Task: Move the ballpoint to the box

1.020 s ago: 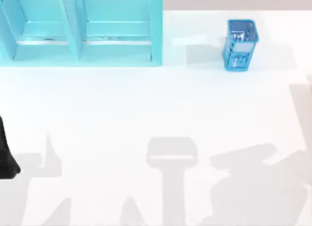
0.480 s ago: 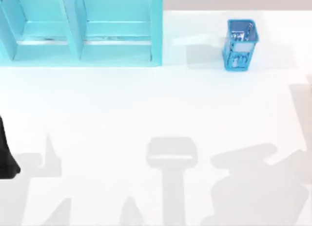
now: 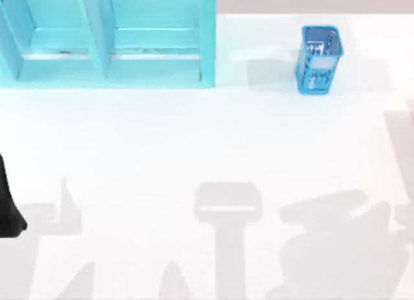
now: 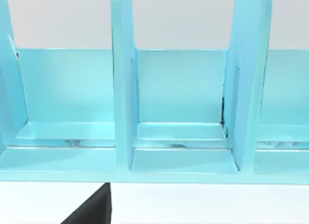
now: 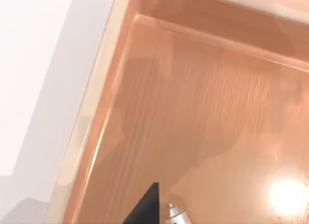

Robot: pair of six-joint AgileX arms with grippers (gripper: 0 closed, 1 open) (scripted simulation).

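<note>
One turquoise shelf unit (image 3: 107, 38), upper left of top view — three upright dividers countable in left wrist view, two full compartments between them. One small blue basket (image 3: 318, 59), upper right of top view. One wooden box (image 5: 203, 113) in right wrist view. One ballpoint (image 5: 176, 214) — silver tip at bottom edge of right wrist view. One white table (image 3: 207, 151).

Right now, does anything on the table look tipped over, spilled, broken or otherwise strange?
Nothing stands out. The small blue basket stands upright near the table's far right, beside the turquoise shelf unit. In the right wrist view, the ballpoint's silver tip hangs over the wooden box, whose floor looks bare and undamaged.
</note>
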